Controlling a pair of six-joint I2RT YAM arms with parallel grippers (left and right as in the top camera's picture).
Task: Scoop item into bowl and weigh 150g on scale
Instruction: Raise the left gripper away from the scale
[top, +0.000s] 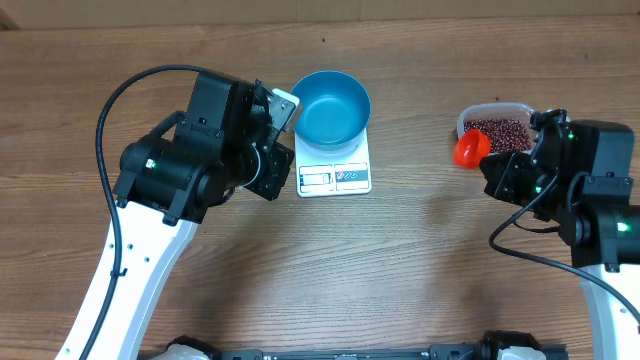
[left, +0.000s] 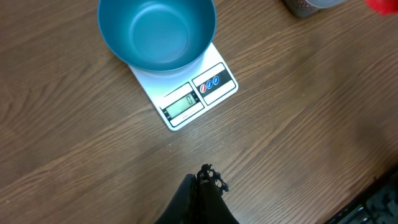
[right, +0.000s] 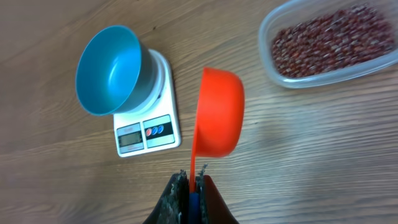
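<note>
The blue bowl (top: 332, 106) stands empty on the white scale (top: 334, 175), also seen as the bowl (left: 157, 32) on the scale (left: 186, 96) in the left wrist view. Dark red-brown beans (right: 326, 40) fill a clear tub (top: 494, 128) at the right. My right gripper (right: 191, 176) is shut on the handle of an orange scoop (right: 219, 112), held above the table left of the tub; the scoop (top: 472, 150) shows beside the tub from overhead. My left gripper (left: 203, 174) is shut and empty, hovering high, just left of the scale.
The left arm's black body (top: 205, 150) sits close to the left side of the scale and bowl. The right arm (top: 580, 190) stands at the right edge, beside the tub. Bare wooden table (top: 420, 260) lies between the arms.
</note>
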